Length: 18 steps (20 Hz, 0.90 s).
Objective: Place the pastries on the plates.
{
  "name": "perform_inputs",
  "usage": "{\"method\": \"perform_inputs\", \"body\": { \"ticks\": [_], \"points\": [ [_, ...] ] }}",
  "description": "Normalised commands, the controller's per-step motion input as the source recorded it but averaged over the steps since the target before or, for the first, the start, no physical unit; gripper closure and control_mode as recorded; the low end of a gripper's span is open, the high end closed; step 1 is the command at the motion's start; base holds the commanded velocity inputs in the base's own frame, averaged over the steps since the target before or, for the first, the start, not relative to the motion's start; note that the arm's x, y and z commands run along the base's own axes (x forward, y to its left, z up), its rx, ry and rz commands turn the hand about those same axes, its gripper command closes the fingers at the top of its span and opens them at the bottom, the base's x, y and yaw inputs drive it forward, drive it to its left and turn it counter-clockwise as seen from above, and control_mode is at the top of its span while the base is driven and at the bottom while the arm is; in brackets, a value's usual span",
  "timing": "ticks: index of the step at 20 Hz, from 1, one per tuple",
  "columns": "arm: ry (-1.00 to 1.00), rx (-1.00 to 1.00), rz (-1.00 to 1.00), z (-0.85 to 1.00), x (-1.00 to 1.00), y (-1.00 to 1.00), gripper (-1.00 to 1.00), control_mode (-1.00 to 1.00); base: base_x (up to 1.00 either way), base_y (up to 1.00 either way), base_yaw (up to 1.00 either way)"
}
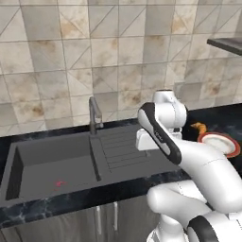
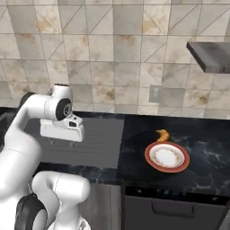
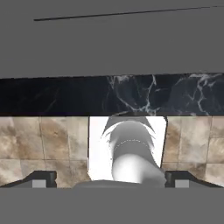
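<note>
Your arm hangs over the grey sink (image 1: 52, 160) and its ribbed drainboard, well apart from the work, so I judge you are at the approach step with nothing picked up yet. The black marble counter (image 2: 211, 157) to the right carries the red-rimmed plate (image 2: 167, 157), bare in its pale centre. Just behind that plate, touching or nearly touching its far rim, lies the croissant (image 2: 162, 134), small, curved and golden-orange. Your gripper (image 3: 109, 179) is empty, its fingers spread wide. Next you would need to swing right, come down over the croissant, and close across its narrow width.
</note>
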Motion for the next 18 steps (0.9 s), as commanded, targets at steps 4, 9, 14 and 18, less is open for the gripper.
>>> {"method": "perform_inputs", "body": {
  "ticks": [4,9,14,18],
  "points": [
    [0.0,0.0,0.0,0.0,0.0,0.0,-1.0,1.0,0.63,-1.0,0.24],
    [0.0,0.0,0.0,0.0,0.0,0.0,-1.0,1.0,0.03,-1.0,0.06],
    [0.0,0.0,0.0,0.0,0.0,0.0,-1.0,1.0,0.0,-0.9,-0.18],
    [0.0,0.0,0.0,0.0,0.0,0.0,-1.0,1.0,0.08,-0.39,-0.08]
  ]
}}
